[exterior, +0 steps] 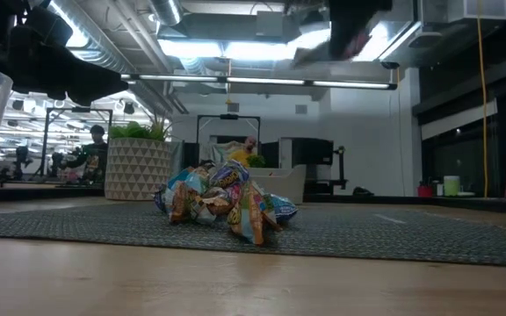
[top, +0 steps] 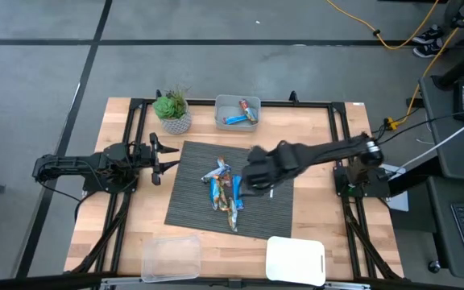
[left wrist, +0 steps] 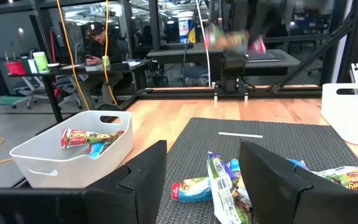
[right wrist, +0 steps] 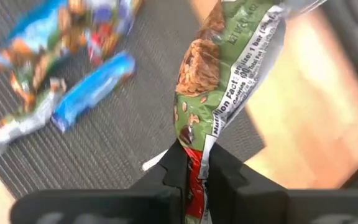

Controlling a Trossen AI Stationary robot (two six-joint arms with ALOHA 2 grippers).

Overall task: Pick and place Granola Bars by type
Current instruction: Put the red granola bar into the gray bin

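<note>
Several granola bars (top: 224, 189) in blue, green and brownish wrappers lie heaped on the dark ribbed mat (top: 192, 211); the low view shows the heap (exterior: 222, 204) too. My right gripper (right wrist: 194, 173) is above the mat's right part (top: 254, 179), shut on a green-and-brown wrapped bar (right wrist: 229, 74). My left gripper (left wrist: 204, 158) waits open at the table's left (top: 161, 157), level, short of the heap. A thin white stick (left wrist: 240, 134) lies on the mat. My right gripper pinches the green-and-brown bar by one end (right wrist: 194, 155) between its two fingers. The fingers slant down from above. The bar runs on past the fingertips in line with them. It hangs clear of the mat and the heap.
A white bin (top: 238, 111) at the far edge holds a few bars (left wrist: 89, 138). A potted plant (top: 173, 111) stands to its left. A clear tub (top: 171, 256) and a white bin (top: 296, 259) sit at the near edge. A person (left wrist: 98, 43) sits beyond the table.
</note>
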